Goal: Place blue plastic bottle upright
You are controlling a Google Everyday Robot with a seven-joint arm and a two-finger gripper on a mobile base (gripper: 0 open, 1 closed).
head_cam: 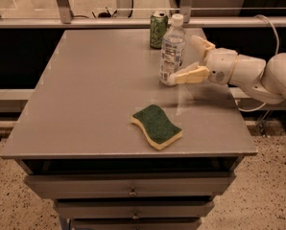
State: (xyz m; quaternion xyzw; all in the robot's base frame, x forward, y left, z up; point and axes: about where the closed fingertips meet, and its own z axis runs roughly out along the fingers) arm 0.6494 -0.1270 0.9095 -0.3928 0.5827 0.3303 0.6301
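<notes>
Grey worktop above drawers. Upright toward far right, blue plastic bottle, just beside green can. Right of it, end effector, fingers spread apart, lower finger against bottle's base. Nearer front, green sponge.

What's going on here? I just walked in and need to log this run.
The robot's arm is handling the blue plastic bottle, which stands upright on the table beside a green can. The gripper sits right of the bottle in this view with its jaws open, the nearer one by the bottle's base. A green sponge lies toward the front edge.
</notes>
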